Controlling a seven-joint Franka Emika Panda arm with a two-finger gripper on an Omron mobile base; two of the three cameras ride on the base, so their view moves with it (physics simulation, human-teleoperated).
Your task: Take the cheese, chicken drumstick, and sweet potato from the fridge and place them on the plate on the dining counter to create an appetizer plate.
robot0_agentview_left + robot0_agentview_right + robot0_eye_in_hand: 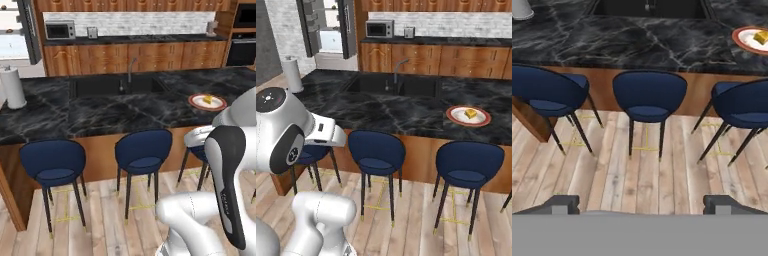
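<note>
Cheese, a small yellow-orange blocky wedge [471,113], already lies on the round white plate with the broad red rim [468,122], which sits toward the right end of the long black marble dining counter [381,112], just back from its front edge. Nothing else lies on the plate, so the chicken drumstick and sweet potato are, by my judgement, not yet delivered. One of three items is done.

In the hand view the gripper [647,205] shows its two dark fingertips [562,204] standing wide apart with nothing between them, pointing toward the blue stools [649,95] and the wooden floor [637,170]. The white arm [286,130] is tucked in near the base, well apart from the counter.

Far off at the upper left of the right base view stands the tall dark grey fridge [326,27], its doors apparently open, though it is too small to make out what rests on its shelves.

The step in hand looks like the trip back for a second item. The next move calls for the base to drive round toward the fridge, then for the open fingers to reach a shelf and close on the drumstick or the sweet potato.
</note>
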